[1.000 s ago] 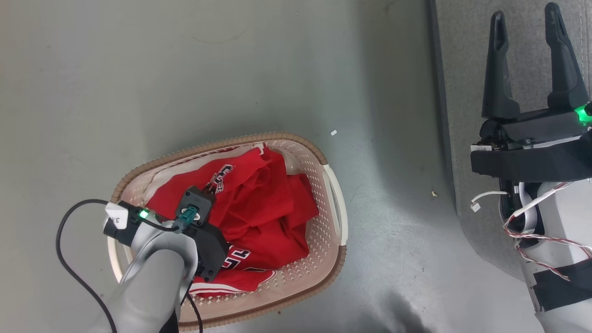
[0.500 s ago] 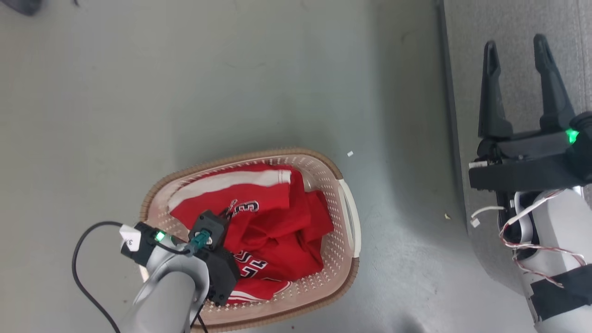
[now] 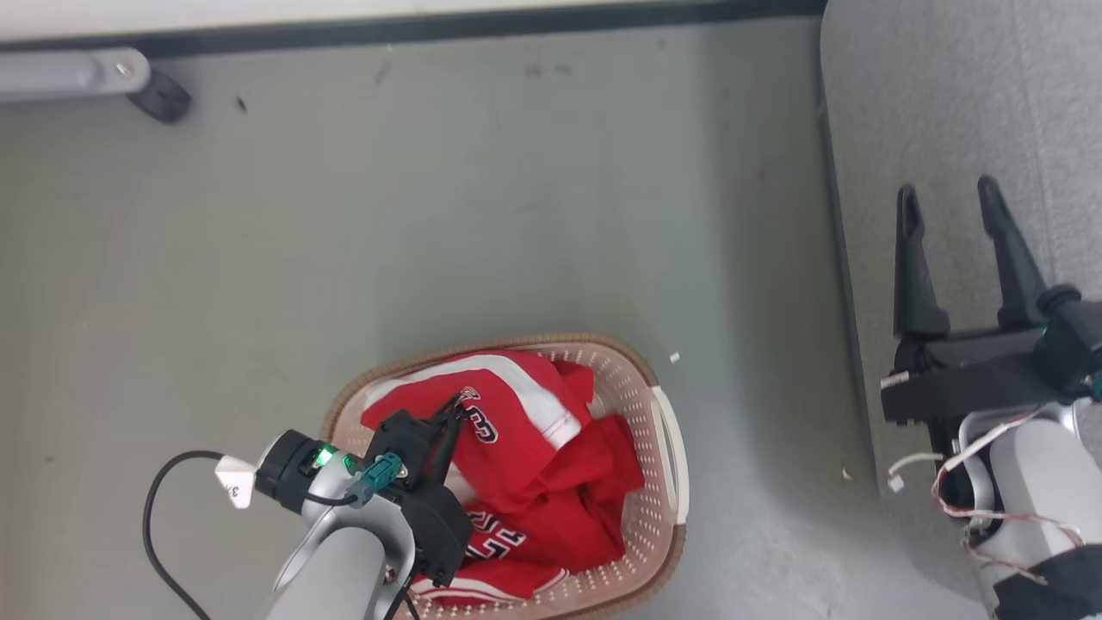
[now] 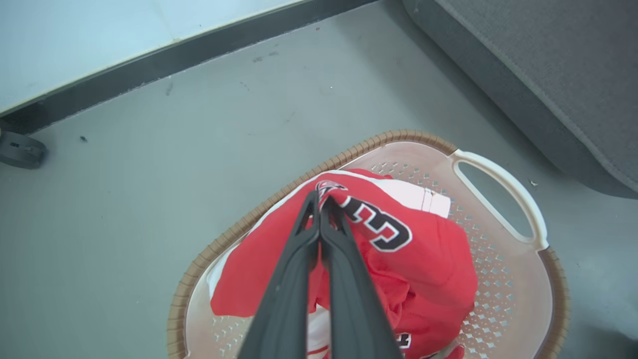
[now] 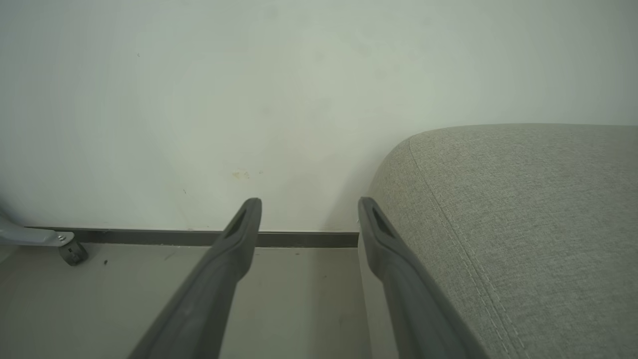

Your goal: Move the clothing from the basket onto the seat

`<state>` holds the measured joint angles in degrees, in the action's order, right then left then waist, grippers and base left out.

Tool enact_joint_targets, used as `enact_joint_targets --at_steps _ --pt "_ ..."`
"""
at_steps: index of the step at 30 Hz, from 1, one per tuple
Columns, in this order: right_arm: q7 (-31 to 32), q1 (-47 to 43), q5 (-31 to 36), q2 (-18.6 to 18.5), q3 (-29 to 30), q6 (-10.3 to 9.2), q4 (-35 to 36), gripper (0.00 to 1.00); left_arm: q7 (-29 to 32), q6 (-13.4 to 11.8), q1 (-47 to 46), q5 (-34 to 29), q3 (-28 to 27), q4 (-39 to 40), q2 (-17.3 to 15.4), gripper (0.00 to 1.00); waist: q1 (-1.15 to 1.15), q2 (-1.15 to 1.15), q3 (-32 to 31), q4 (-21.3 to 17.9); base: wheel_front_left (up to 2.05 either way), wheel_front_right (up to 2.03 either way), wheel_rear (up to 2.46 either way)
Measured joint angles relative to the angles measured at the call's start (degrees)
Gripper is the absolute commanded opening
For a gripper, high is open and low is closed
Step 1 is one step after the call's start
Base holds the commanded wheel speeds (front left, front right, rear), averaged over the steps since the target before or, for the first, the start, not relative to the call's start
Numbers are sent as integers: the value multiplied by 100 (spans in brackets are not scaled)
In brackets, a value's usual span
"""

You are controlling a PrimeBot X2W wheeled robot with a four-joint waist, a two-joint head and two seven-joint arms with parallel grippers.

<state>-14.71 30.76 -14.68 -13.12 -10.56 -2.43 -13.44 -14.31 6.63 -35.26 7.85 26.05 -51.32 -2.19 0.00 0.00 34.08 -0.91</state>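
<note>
Left fingers point(image 4: 313, 219) were shut on a red jersey point(image 4: 398, 259) fold in the basket point(image 4: 359, 149) at 6 o'clock. Right fingers point(image 3: 913, 275) stood wide open, empty, at the seat point(image 3: 947, 103) edge at 3 o'clock. The thin pinch could slip, or trailing fabric could catch on the basket.

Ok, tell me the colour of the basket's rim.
Brown, with a woven look, around the cream basket. The left wrist view shows it best.

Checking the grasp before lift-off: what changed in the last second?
The left gripper, fingers still shut on the jersey, has pulled it up into a peak, its white stripe now on top. The head camera shifted too. The basket and seat stayed put; the right gripper stayed open.
</note>
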Motion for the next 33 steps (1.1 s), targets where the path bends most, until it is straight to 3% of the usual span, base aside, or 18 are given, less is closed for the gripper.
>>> enact_joint_targets --at_steps 10,33 --pt "0 -509 -48 41 68 33 -331 100 -1 45 331 259 -130 962 -29 0 0 0 -782 155 0 0 0" --pt "1 -1637 -93 381 -208 292 -935 100 -16 87 1055 672 -136 2526 -779 0 -1 -1 -2736 286 0 0 0"
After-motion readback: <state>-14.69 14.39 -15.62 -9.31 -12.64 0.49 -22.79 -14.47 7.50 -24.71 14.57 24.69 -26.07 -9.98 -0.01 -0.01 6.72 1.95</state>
